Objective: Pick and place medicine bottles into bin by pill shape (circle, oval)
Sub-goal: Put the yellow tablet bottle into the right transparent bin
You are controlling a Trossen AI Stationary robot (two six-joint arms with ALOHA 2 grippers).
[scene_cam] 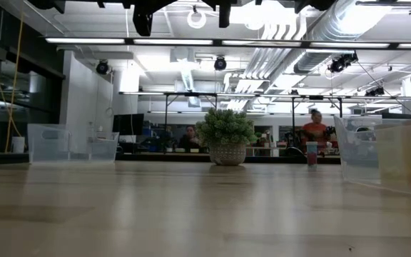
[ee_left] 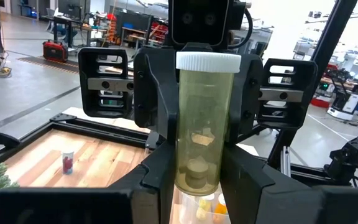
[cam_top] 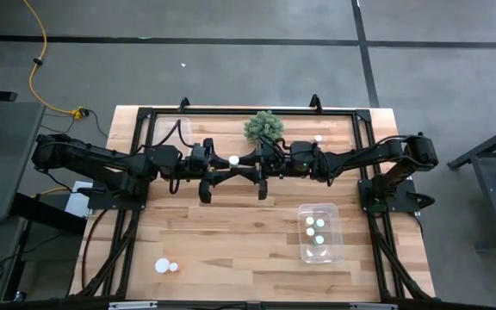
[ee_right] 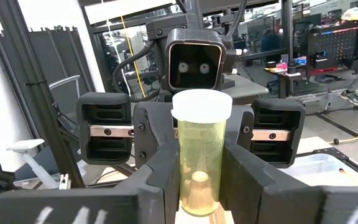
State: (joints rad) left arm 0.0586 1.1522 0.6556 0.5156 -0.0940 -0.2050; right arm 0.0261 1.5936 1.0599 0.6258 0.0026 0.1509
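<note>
Left tool [ee_left: 199,182], entry one: raised over the middle of the tabletop [cam_top: 231,250], fingers narrowed onto the lower body of a medicine bottle [ee_left: 207,124]. Confirm? (obs. 1)

Confirmed. Bottle upright, white cap on top, pale pills at its bottom. Right tool [ee_right: 199,186] faces the left one head-on and is also closed in on the same bottle. (obs. 2)

Both gripping? (obs. 1)

Appears so. Each wrist view has its own fingers flanking the body, though the contact faces are hidden behind the bottle, so firm pressure from both is probable, not certain. From above, a single white cap sits between the two tools. (obs. 2)

Other bottles? (obs. 1)

Several white caps inside the clear bin [cam_top: 334,251] at the front right of the tabletop. Two more caps [cam_top: 166,266] near the front-left corner; whether a bin surrounds them I cannot tell. One lone bottle [cam_top: 319,138] stands at the back, right of the green plant [cam_top: 264,126], well apart from the arms. (obs. 2)

Background? (obs. 1)

Two people seated in the room beyond the tabletop, seen in the low view. (obs. 2)
</note>
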